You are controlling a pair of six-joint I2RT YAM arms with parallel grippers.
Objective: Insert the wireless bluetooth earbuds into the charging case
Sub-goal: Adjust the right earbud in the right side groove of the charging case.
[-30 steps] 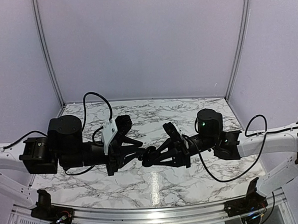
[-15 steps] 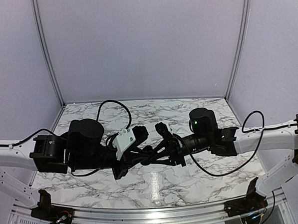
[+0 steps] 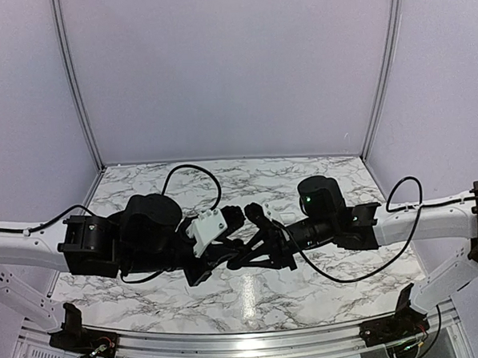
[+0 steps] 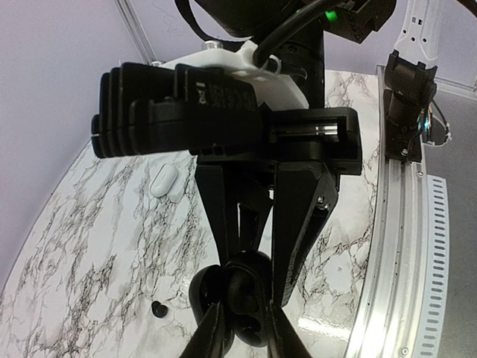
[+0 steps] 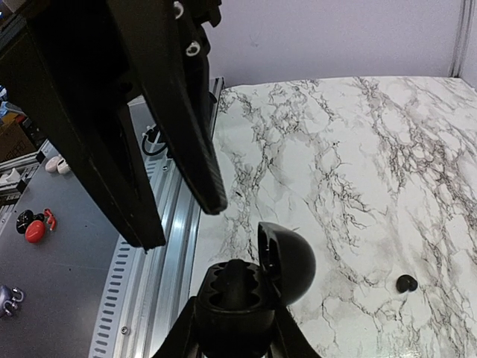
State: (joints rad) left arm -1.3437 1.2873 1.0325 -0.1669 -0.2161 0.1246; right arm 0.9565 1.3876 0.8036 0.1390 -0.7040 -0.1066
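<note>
1. Case (image 5: pixel 246 287), lid open: clenched in right gripper (image 5: pixel 235 328), above table (image 5: pixel 358 164).
2. Left gripper (image 5: pixel 185 222): jaws slightly apart, nothing between them, at case's 11 o'clock.
3. Earbud (image 5: pixel 406 283): on table, case's 3 o'clock.

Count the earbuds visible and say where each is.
1. One earbud lies loose on the marble table, apart from the open charging case held in the right end effector. The other may be hidden, perhaps inside the case.
</note>
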